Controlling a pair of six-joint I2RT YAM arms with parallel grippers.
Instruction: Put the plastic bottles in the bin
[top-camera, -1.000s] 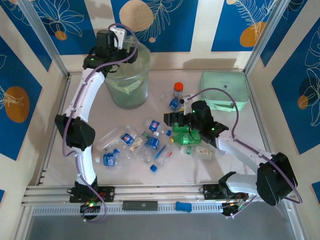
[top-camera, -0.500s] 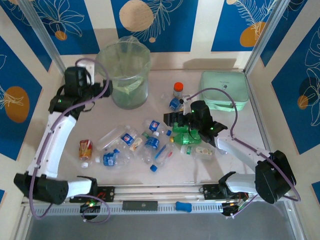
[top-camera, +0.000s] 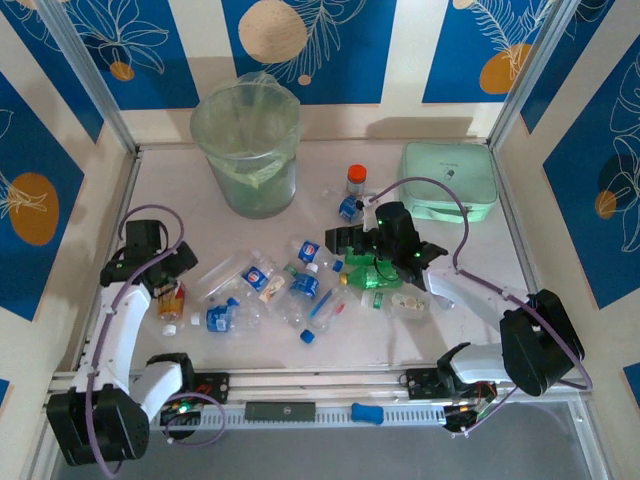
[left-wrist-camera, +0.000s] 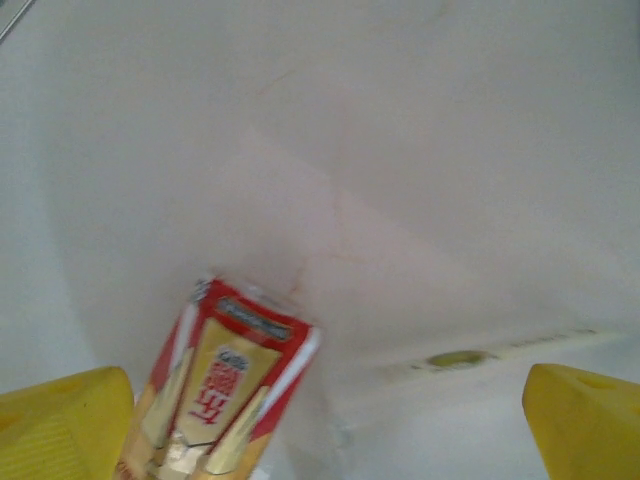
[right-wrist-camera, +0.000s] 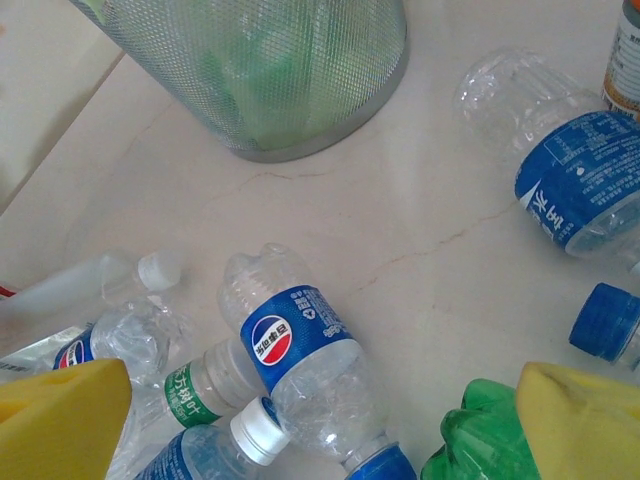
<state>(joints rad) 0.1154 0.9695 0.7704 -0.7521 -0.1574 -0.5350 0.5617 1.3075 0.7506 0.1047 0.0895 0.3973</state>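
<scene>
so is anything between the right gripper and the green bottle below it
Nothing visible does. The right gripper is open over the green bottle, which lies uncovered; a clear blue-labelled bottle lies beside it, not on it.

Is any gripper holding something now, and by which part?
Nothing is held: the left gripper and the right gripper are both open.

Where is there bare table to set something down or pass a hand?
Bare patches: left of the bin, up to the side rail; between bin and mint case, behind the orange-capped jar. Crowded: the middle, bottles packed from the red packet to the green bottle.
</scene>
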